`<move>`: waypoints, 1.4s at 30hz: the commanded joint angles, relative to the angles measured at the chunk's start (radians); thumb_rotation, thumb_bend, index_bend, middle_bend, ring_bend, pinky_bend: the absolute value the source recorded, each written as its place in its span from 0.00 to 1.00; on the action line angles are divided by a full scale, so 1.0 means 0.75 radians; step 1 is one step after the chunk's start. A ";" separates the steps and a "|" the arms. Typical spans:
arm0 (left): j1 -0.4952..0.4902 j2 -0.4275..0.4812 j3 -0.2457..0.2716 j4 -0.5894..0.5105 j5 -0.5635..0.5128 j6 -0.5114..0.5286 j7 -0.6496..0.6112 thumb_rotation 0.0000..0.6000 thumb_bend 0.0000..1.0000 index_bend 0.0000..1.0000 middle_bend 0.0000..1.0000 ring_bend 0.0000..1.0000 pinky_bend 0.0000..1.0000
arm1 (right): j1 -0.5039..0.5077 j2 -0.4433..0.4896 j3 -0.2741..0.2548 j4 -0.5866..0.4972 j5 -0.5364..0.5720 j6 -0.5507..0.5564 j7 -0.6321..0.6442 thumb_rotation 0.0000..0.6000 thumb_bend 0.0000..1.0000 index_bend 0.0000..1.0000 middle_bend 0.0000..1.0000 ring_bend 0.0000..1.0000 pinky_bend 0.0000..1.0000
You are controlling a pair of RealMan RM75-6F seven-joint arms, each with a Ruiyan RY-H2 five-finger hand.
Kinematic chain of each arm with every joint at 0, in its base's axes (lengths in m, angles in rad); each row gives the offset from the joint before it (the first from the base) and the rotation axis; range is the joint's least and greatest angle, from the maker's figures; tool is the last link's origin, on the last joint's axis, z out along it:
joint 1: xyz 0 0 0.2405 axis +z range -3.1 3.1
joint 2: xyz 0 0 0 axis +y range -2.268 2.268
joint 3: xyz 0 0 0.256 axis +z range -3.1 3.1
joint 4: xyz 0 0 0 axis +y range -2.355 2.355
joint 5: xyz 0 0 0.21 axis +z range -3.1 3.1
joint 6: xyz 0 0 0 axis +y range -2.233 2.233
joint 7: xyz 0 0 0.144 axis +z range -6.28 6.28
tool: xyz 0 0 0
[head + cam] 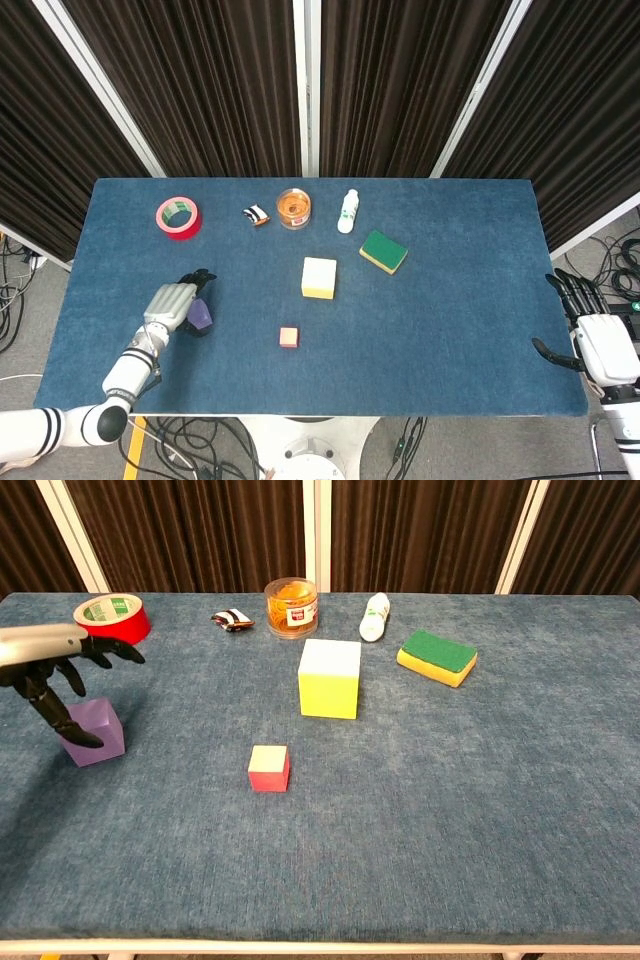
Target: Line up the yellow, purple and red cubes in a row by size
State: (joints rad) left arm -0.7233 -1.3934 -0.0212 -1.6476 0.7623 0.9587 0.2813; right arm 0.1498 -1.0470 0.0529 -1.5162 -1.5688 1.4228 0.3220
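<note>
The left hand (172, 305) hovers over the purple cube (95, 731) at the desk's (450, 300) 8 o'clock side, fingers (62, 718) spread and curving down around it; whether they touch it I cannot tell. The yellow cube (319, 277) sits near the desk's middle, with the red cube (290, 337) at its 7 o'clock, apart from it. The purple cube lies well off at the red cube's 9 o'clock. The right hand (590, 335) hangs off the desk's 4 o'clock edge, fingers apart, holding nothing. Along the 12 o'clock side stand a red tape roll (178, 216), a jar (294, 207), a white bottle (347, 211) and a sponge (383, 251).
</note>
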 commanded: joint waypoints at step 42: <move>-0.307 -0.361 -0.213 0.037 0.115 0.004 0.396 1.00 0.21 0.53 0.58 0.54 0.74 | -0.037 0.041 -0.015 -0.034 0.021 0.041 -0.029 1.00 0.14 0.00 0.02 0.00 0.00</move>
State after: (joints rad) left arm -0.9375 -1.6433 -0.1846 -1.6372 0.8558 0.9565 0.5573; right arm 0.1219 -1.0163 0.0415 -1.5418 -1.5534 1.4541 0.3005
